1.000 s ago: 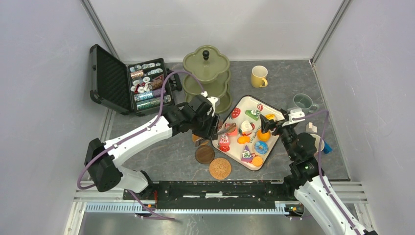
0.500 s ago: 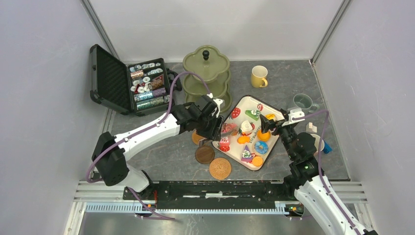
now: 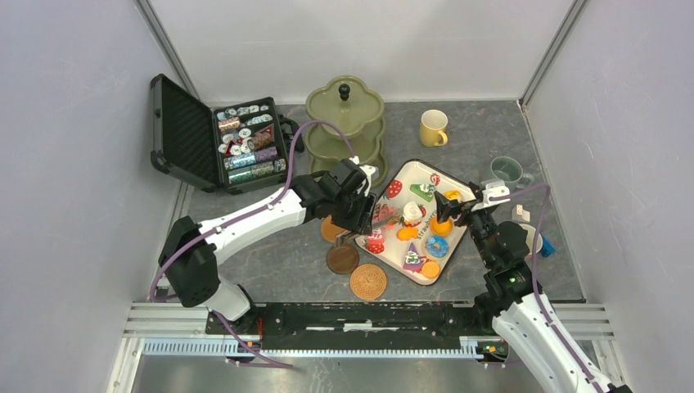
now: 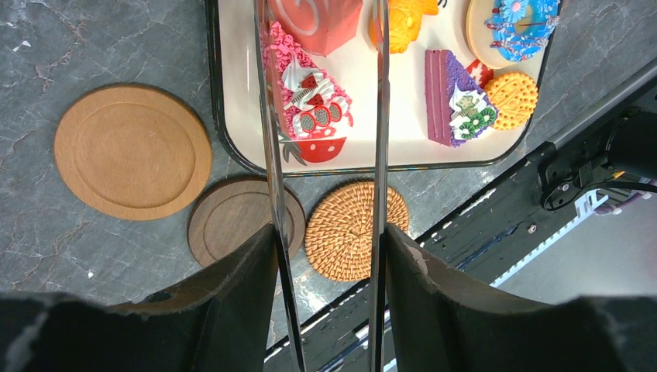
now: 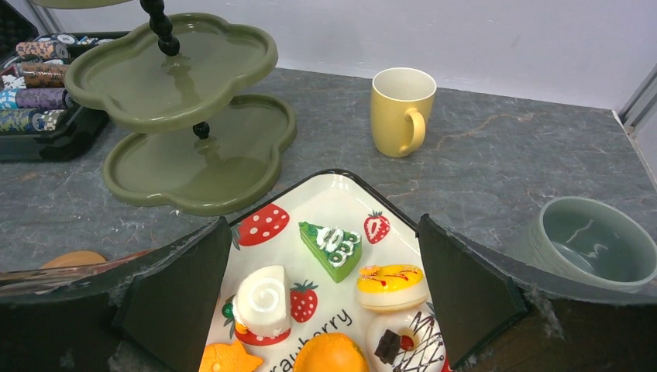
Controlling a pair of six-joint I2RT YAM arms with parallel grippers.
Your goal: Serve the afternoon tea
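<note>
Tongs [image 4: 380, 155] clamped in left gripper [image 4: 329, 236] reach over the tray past the pink cake slice [image 4: 310, 108]; right gripper [image 5: 319, 232] gapes empty.

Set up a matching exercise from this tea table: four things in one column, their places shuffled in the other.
Things:
1. yellow mug
2. woven coaster
3. green cake slice
4. poker-chip case

Places:
A. on the white tray
B. far left at the back, lid open
C. off the tray, beside its near edge
D. at the back, right of the olive-green stand

Pairs: 1-D, 2-C, 3-A, 4-B
</note>
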